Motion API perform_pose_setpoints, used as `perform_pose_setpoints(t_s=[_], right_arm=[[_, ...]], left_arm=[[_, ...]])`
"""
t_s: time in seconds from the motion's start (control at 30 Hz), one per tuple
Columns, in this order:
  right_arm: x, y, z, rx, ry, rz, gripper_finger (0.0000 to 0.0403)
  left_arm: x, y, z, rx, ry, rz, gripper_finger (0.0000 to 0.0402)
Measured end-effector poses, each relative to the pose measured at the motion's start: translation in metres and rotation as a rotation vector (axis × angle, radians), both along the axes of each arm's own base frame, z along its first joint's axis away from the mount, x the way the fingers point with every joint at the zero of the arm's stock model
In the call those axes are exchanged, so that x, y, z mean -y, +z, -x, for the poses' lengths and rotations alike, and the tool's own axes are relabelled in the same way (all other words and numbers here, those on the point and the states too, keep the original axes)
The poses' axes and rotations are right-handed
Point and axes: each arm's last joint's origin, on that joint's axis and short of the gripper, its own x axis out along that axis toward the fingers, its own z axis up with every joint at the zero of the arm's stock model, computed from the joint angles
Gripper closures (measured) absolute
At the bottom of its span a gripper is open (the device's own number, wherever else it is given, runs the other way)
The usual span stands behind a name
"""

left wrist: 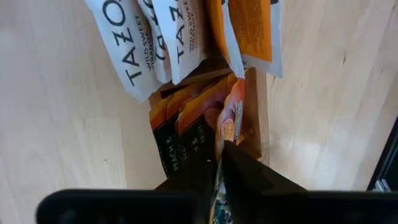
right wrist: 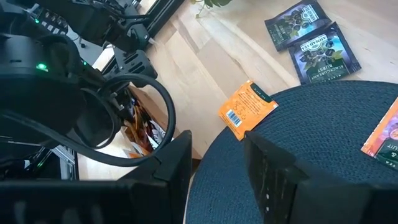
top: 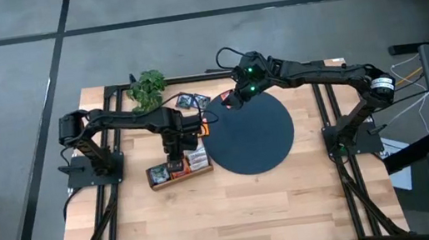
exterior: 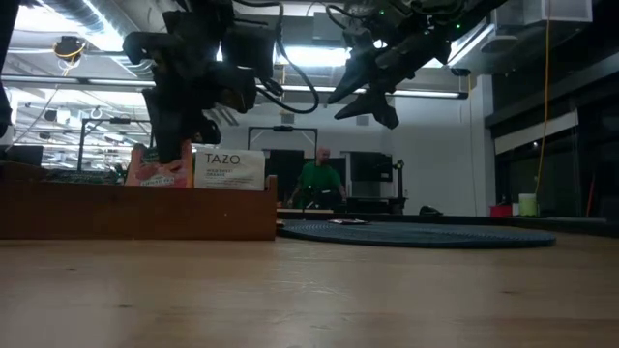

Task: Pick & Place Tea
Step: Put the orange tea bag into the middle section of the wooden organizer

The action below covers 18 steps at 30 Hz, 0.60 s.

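My left gripper (left wrist: 219, 180) stands over the wooden tray (top: 179, 170) at the dark disc's left, pointing down, shut on an orange tea sachet (left wrist: 231, 118). White TAZO sachets (left wrist: 149, 37) and more orange ones (left wrist: 180, 130) stand on edge in the tray's compartments. My right gripper (right wrist: 217, 171) hangs open above the far left rim of the dark disc (top: 250, 136), touching nothing. An orange sachet (right wrist: 247, 109) lies flat at that rim, half on the disc. Two dark blue sachets (right wrist: 314, 37) lie flat on the table beyond it. My left gripper pinches the orange sachet's upper edge (left wrist: 220, 163) between its two fingers, coming from above and pointing down. The sachet stands on edge below the fingers, its lower part down in the tray's compartment beside the other orange sachets.
A green leafy plant (top: 147, 87) stands at the table's far edge behind the tray. Another sachet (right wrist: 385, 137) lies on the disc. The near half of the wooden table (top: 227, 211) is bare. A person in green (exterior: 317, 179) shows in the room behind.
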Motion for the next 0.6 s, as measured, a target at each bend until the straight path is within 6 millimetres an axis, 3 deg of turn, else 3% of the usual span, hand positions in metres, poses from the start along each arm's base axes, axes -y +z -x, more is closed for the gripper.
perform_pose_setpoints(t_s=[0.37, 0.6], right_arm=[[0.000, 0.000, 0.000, 0.001, 0.017, 0.019, 0.0257], [0.000, 0.000, 0.000, 0.002, 0.032, 0.041, 0.0257]], left_arm=[[0.001, 0.002, 0.005, -0.039, 0.022, 0.031, 0.0267], [-0.007, 0.051, 0.031, 0.136, 0.117, -0.112, 0.0246]])
